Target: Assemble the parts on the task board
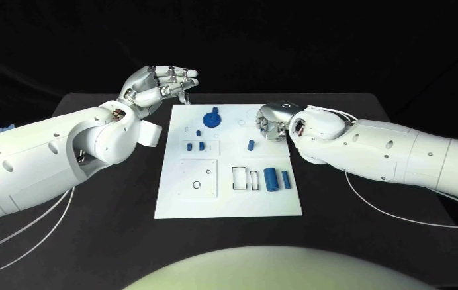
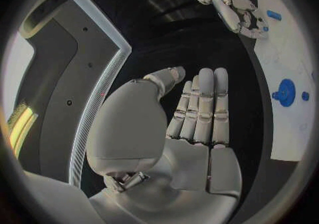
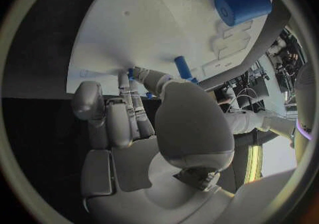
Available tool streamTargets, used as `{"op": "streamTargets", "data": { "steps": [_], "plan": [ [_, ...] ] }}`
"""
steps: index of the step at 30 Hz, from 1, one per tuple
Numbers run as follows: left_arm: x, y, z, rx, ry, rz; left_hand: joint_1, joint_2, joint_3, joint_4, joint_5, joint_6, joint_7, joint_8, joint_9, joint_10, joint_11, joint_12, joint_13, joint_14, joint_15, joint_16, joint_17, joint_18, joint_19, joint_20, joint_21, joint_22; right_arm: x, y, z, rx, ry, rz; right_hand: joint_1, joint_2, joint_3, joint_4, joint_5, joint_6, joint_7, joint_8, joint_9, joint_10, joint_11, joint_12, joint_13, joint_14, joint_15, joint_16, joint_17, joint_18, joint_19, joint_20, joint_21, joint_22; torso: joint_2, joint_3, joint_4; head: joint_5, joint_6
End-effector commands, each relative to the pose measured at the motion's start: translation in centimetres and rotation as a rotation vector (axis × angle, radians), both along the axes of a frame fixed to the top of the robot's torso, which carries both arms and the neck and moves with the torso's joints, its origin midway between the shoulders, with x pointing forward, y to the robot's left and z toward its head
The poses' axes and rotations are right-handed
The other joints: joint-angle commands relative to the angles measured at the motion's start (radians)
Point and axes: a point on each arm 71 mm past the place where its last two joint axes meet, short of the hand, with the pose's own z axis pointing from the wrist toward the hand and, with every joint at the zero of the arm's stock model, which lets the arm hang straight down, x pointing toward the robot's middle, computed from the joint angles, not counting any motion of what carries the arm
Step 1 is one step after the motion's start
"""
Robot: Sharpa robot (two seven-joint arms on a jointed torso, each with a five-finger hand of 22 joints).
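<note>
The white task board [image 1: 229, 194] lies flat in the middle of the black counter [image 1: 95, 237]. Small blue parts sit on it. A round blue wheel part [image 1: 213, 118] with a knob is near the far end of the board. Two small blue pegs [image 1: 194, 146] stand side by side in a square spot just below it. One thin blue pin [image 1: 251, 145] stands near the middle of the board. Two bigger blue cylinders [image 1: 278, 179] lie next to each other on the right side of the board, beside a white slot frame [image 1: 245, 179]. A little round hole is in a square plate on the left side.

The left hand [image 1: 157, 86] is up in the air, past the far left corner of the board. Its fingers [image 2: 202, 101] are straight and close together, and it holds nothing. It does not touch the board.

The right hand [image 1: 274, 119] is low over the far right part of the board. Its fingers [image 3: 129, 99] point down at the board, with their tips on or just above it, near a small blue piece [image 3: 183, 68]. I cannot tell if it is pinching anything.
</note>
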Motion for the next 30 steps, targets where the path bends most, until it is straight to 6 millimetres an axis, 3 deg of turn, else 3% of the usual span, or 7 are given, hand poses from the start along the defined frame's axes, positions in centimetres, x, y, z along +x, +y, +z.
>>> {"op": "streamTargets", "data": {
  "steps": [1, 8, 14, 30],
  "plan": [
    [-0.2, -0.3, 0.0, -0.010, 0.020, -0.043, 0.008, 0.001, 0.002, -0.008, -0.001, -0.008, 0.002, -0.005, -0.001, -0.017, 0.004, 0.001, -0.001, -0.012, 0.003, -0.006, -0.002, 0.004, -0.012, 0.000, -0.004, -0.001, -0.9, -0.2, -2.1, -0.129, 0.105, 0.002, 0.004, 0.011, 0.001, -0.008, -0.002, 0.012, 0.000, 0.006, 0.002, 0.011, -0.003, 0.004, 0.000, 0.005, -0.007, 0.002, 0.001, -0.014, 0.010, -0.003, 0.007, 0.005, 0.000, -0.0006, 0.0005, -0.001, -0.001],
    [-0.2, -0.4, -0.1, -0.004, 0.031, -0.056, 0.009, 0.002, 0.002, -0.010, 0.000, -0.010, 0.003, -0.004, -0.001, -0.023, 0.005, 0.001, -0.001, -0.016, 0.004, -0.009, -0.003, 0.004, -0.015, 0.001, -0.005, -0.001, -0.8, -0.4, -2.0, -0.151, 0.079, -0.024, 0.011, 0.034, 0.016, -0.020, -0.008, 0.036, -0.009, 0.014, 0.006, 0.034, -0.012, 0.007, 0.001, 0.013, -0.016, 0.004, 0.008, -0.019, 0.027, -0.012, 0.030, 0.023, 0.000, 0.0014, 0.0008, -0.001, -0.002],
    [-0.2, -0.4, -0.1, -0.001, 0.034, -0.058, 0.010, 0.002, 0.003, -0.011, 0.000, -0.011, 0.004, -0.004, -0.001, -0.024, 0.006, 0.002, -0.001, -0.017, 0.004, -0.010, -0.004, 0.004, -0.015, 0.001, -0.005, -0.001, -0.5, -0.5, -1.6, -0.117, 0.023, -0.044, 0.015, 0.049, 0.042, -0.035, -0.002, 0.053, -0.014, 0.020, 0.009, 0.055, -0.019, 0.006, 0.003, 0.020, -0.023, 0.003, 0.012, -0.022, 0.038, -0.020, 0.046, 0.036, 0.000, 0.0009, 0.0001, -0.001, -0.003],
    [-0.2, -0.3, -0.2, 0.006, 0.035, -0.058, 0.010, 0.003, 0.003, -0.012, 0.000, -0.012, 0.004, -0.004, -0.001, -0.026, 0.006, 0.002, -0.001, -0.017, 0.005, -0.010, -0.004, 0.004, -0.016, 0.002, -0.005, -0.001, -0.7, 0.0, -0.6, -0.012, -0.068, -0.014, 0.004, 0.048, 0.074, -0.050, -0.008, 0.078, -0.022, 0.025, 0.013, 0.086, -0.026, -0.007, 0.000, 0.026, -0.029, 0.006, 0.021, -0.031, 0.063, -0.027, 0.088, 0.069, 0.000, 0.0003, 0.0002, -0.001, -0.004]
  ]
}}
